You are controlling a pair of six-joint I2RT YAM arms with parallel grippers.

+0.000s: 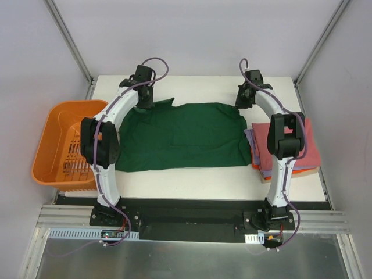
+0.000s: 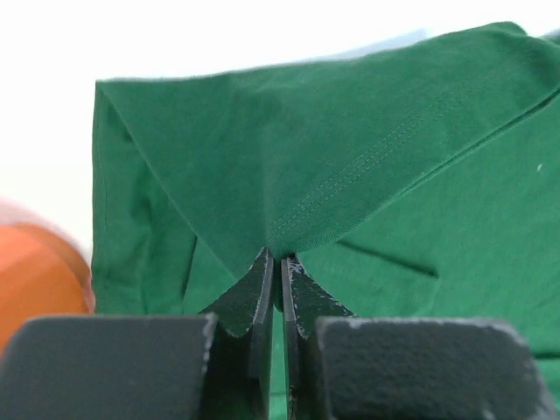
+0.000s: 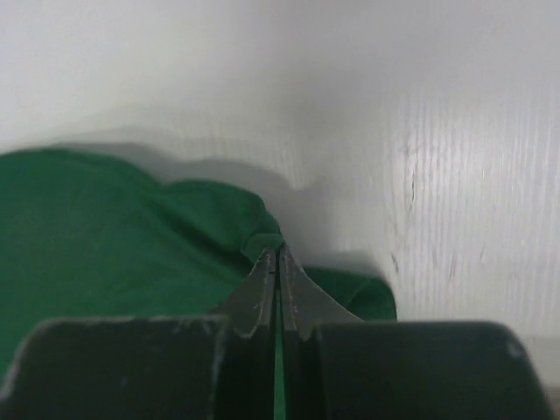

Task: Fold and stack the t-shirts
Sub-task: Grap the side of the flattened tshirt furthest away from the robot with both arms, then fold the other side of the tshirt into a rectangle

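Note:
A dark green t-shirt (image 1: 183, 136) lies spread across the middle of the white table. My left gripper (image 1: 144, 100) is shut on the shirt's far left edge; in the left wrist view (image 2: 280, 259) the cloth (image 2: 332, 166) is pinched and pulled up into a peak. My right gripper (image 1: 243, 100) is shut on the shirt's far right corner; in the right wrist view (image 3: 278, 254) green cloth (image 3: 114, 227) bunches at the tips. Folded shirts, pink-red (image 1: 311, 145) over lavender (image 1: 250, 138) and orange (image 1: 305, 171), are stacked at the right, partly hidden by my right arm.
An orange slotted plastic basket (image 1: 58, 145) stands off the table's left edge and shows blurred in the left wrist view (image 2: 39, 271). Grey enclosure walls stand behind and at both sides. A bare strip of white table (image 1: 192, 174) runs in front of the shirt.

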